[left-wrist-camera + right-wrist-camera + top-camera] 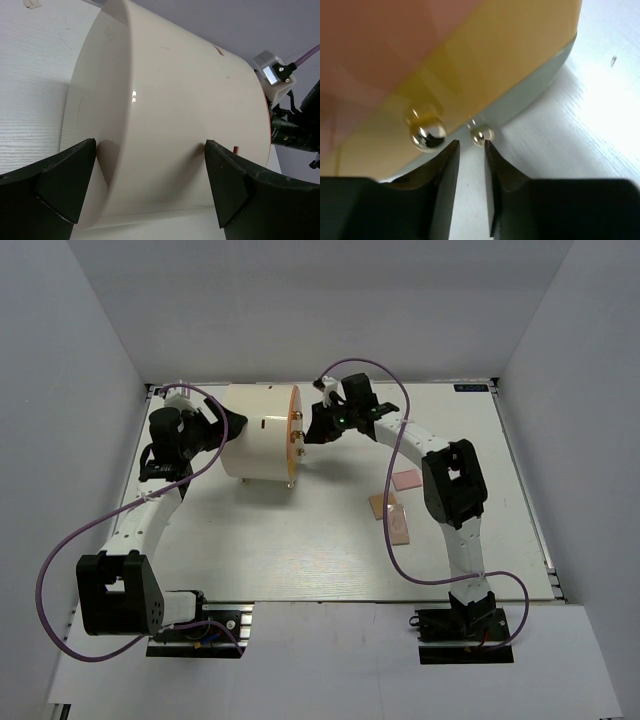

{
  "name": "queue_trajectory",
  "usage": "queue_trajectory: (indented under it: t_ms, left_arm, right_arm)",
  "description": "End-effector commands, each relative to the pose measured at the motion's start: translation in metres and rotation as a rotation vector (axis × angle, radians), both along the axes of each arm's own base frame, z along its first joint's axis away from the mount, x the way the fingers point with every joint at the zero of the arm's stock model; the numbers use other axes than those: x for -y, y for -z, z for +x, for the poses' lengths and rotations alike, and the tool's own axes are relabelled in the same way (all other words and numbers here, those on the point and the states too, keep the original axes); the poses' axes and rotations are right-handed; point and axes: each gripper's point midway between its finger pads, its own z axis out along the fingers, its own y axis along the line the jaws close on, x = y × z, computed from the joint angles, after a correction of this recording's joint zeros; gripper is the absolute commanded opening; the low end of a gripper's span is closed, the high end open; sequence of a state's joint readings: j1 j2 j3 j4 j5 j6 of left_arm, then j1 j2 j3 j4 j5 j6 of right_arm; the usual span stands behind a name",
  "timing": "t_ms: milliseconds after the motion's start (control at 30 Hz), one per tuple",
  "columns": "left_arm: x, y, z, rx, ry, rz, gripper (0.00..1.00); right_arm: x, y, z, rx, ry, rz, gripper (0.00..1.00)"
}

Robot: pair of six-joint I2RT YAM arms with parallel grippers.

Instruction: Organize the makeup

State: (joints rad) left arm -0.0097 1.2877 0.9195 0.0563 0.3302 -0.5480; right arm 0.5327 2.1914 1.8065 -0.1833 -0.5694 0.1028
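Note:
The makeup in view lies on the table right of centre: a pink square (pixel 406 480) and two beige rectangular pieces (pixel 382 503) (pixel 398 524). The other cosmetics are out of view. My left gripper (pixel 226 426) (pixel 150 185) is open wide, its fingers against the curved back wall of the large cream cylinder (pixel 258 432) (pixel 170 115). My right gripper (pixel 313 430) (pixel 471 144) is at the cylinder's orange front (pixel 485 45). Its jaws stand a narrow gap apart with nothing between them. Their tips are just below a small gold knob (pixel 481 135), which touches the right tip. A bigger gold knob (pixel 426 134) is to its left.
The cylinder lies on its side at the back left of the white table (pixel 300 540), with its orange face (pixel 295 430) turned right. Grey walls close in the left, back and right sides. Purple cables loop beside both arms.

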Motion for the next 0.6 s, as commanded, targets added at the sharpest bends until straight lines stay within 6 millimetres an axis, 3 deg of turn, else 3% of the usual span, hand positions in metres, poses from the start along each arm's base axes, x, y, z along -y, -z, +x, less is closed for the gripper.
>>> queue_trajectory:
  t_ms: [0,267,500,567]
  left_arm:
    - [0.000,-0.004,-0.005,0.001,-0.011,0.005,0.98]
    - [-0.001,-0.004,-0.005,-0.006,-0.015,0.009,0.98]
    - [0.000,0.001,-0.005,-0.015,-0.009,0.008,0.98]
    - [0.000,0.000,-0.005,-0.014,-0.007,0.006,0.98]
  right_arm:
    - [0.006,-0.022,-0.007,0.029,-0.026,0.041,0.34]
    - [-0.002,0.004,-0.015,-0.077,-0.071,0.062,0.52]
    - [-0.006,0.027,-0.011,-0.138,-0.078,0.065,0.52]
    - [-0.007,0.026,-0.007,-0.133,-0.078,0.073,0.52]
